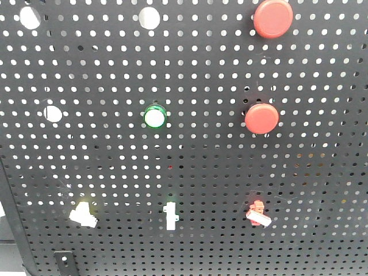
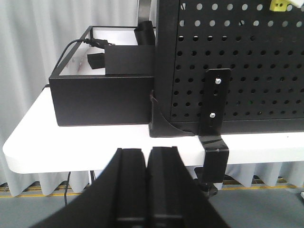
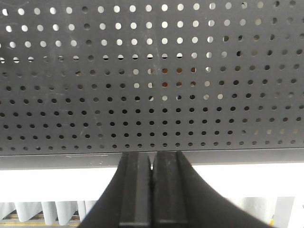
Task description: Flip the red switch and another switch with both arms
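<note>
The red switch (image 1: 258, 213) sits low on the right of the black pegboard (image 1: 207, 167) in the front view, its white lever slanting down to the right. Two white switches are in the same row, one at the left (image 1: 83, 214) and one in the middle (image 1: 170, 216). Neither arm shows in the front view. My left gripper (image 2: 147, 151) is shut with nothing in it, low in front of the table edge near the board's lower left corner. My right gripper (image 3: 152, 154) is shut and empty just below the board's bottom edge. A switch shows at the top right corner of the left wrist view, none in the right wrist view.
Two big round red push buttons (image 1: 273, 18) (image 1: 261, 118) and a lit green button (image 1: 154, 117) are mounted higher on the board. A black box (image 2: 102, 97) stands left of the board on the white table (image 2: 95, 147). A black clamp (image 2: 214, 142) grips the table edge.
</note>
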Motion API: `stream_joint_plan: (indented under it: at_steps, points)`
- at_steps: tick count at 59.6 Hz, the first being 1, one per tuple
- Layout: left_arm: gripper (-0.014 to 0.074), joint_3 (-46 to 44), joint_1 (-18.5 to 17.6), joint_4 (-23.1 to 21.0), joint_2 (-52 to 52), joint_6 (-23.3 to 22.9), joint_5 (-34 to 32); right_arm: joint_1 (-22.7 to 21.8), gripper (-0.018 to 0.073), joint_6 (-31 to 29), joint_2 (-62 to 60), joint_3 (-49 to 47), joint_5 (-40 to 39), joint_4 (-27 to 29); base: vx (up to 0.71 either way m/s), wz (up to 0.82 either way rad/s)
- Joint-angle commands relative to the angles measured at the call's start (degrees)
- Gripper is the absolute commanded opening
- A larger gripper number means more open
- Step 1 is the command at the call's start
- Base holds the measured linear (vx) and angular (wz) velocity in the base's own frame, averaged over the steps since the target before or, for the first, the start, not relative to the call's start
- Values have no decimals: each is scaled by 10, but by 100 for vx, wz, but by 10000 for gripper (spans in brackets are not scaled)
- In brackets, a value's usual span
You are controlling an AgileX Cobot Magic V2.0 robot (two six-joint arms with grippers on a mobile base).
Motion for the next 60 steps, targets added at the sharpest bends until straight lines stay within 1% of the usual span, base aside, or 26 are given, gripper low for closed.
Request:
stream_joint_plan:
  at_steps: [1, 3, 13, 18, 22, 25, 28, 33, 36, 43, 49, 53, 60]
  points:
    - [2, 8, 1, -5, -4, -2, -49, -3, -6, -5, -3, 3, -48, -5, 0, 0]
    - [2, 8, 1, -5, -4, -2, -51, -3, -6, -5, -3, 3, -51, -5, 0, 0]
    - [2, 7, 1, -5, -4, -2, -104, -3, -6, -5, -3, 3, -52, -5, 0, 0]
    - [2, 7, 1, -5, -4, -2, -160, -3, -6, -2, -3, 1, -98, -5, 0, 0]
    - [2, 3, 1, -5, -4, -6, -235, -3, -6, -1, -3, -10, -133, -5, 0, 0]
    - [2, -8, 1, -5, -4, -7, -279, -3, -6, -1, -3, -28, -136, -8, 0, 0]
    - [2, -31, 1, -5, -4, -7, -294, -3, -6, -2, 3, -56, -132, -14, 0, 0]
    - [2, -87, 1, -5, 6, -5, -275, -3, -6, -2, 31, -120, -110, -34, 0, 0]
    - [2, -136, 1, 7, 21, -1, -256, -3, -6, -2, 55, -158, -98, -45, 0, 0]
    - [2, -237, 1, 51, 84, -1, -214, -3, -6, -2, 122, -237, -98, -59, 0, 0]
    - [2, -304, 1, 81, 146, -1, -198, -3, -6, -2, 185, -277, -98, -59, 0, 0]
    - [2, -327, 1, 90, 183, -1, -197, -3, -6, -2, 220, -287, -98, -59, 0, 0]
    - [2, -328, 1, 89, 244, -1, -191, -3, -6, -2, 275, -285, -99, -53, 0, 0]
